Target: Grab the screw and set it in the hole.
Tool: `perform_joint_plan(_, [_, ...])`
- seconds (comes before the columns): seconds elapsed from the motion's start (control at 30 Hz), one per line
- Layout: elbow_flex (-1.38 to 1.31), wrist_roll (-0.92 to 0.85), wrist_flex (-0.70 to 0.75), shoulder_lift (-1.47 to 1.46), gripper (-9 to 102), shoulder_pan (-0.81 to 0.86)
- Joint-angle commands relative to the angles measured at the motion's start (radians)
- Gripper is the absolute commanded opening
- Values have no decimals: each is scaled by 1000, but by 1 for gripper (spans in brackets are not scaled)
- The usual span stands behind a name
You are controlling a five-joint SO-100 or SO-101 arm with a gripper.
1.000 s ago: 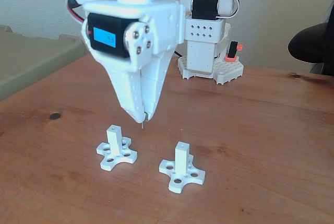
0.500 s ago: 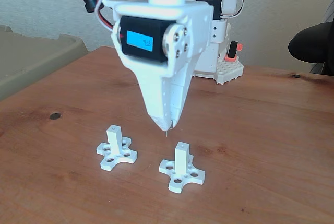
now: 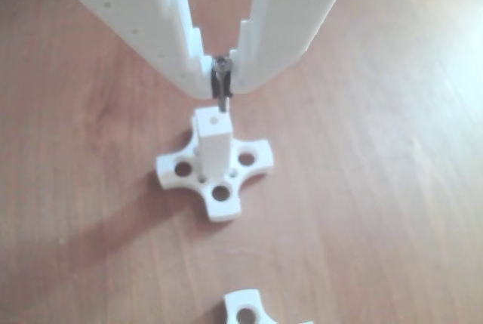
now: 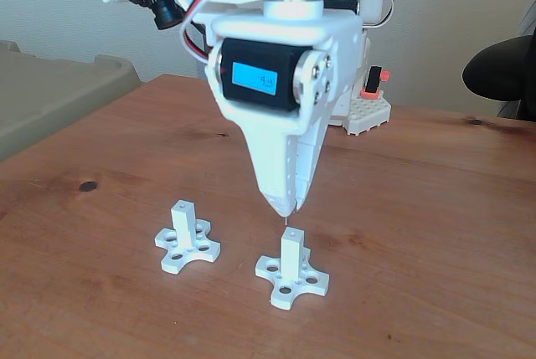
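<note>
End effector (image 4: 289, 208) pinches the screw (image 3: 220, 91) upright, its tip just above the hole (image 3: 215, 120) in the white post (image 4: 291, 253).

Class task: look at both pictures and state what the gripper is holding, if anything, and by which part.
The gripper holds the screw by its upper, head end; the thin shank hangs below the fingertips, above a white post.
</note>
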Motion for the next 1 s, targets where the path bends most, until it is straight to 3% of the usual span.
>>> perform_joint_plan(0.0, [-8, 9, -11, 107, -4, -8])
perform_joint_plan(0.97, [12, 12, -35, 77, -4, -20])
